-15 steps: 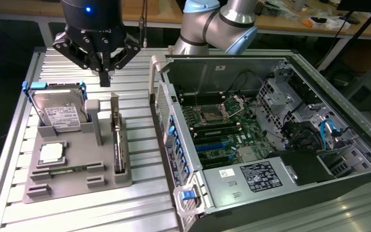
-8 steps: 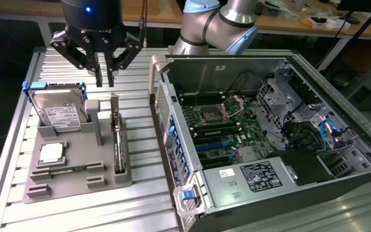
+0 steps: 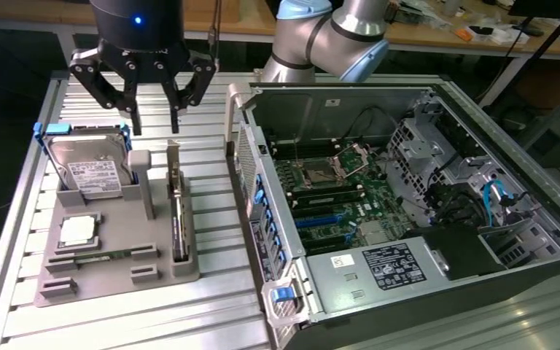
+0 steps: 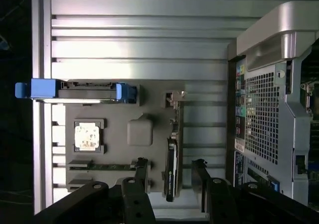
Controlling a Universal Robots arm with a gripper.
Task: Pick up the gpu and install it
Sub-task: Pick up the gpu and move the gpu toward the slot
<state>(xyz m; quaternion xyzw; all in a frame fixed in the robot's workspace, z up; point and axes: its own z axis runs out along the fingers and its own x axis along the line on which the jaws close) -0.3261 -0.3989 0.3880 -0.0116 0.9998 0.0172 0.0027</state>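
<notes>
Here, the gripper (image 3: 154, 130) hangs with its fingers apart and empty above the far end of a grey holder (image 3: 114, 283) on the slatted worktop (image 3: 163, 317). The gpu (image 3: 177, 219) stands on edge in a slot along the holder's side nearest the computer case (image 3: 513, 219), untouched. In the wrist view it lines up with the gap between the fingers. Toward the exterior view's left sit a hard drive (image 3: 90, 171) in a blue frame, a processor chip (image 3: 76, 232) and a memory stick (image 3: 100, 255). The case lies open, its motherboard (image 3: 338, 197) exposed.

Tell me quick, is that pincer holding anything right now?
Pincer: open, holding nothing, hovering over the gpu.
</notes>
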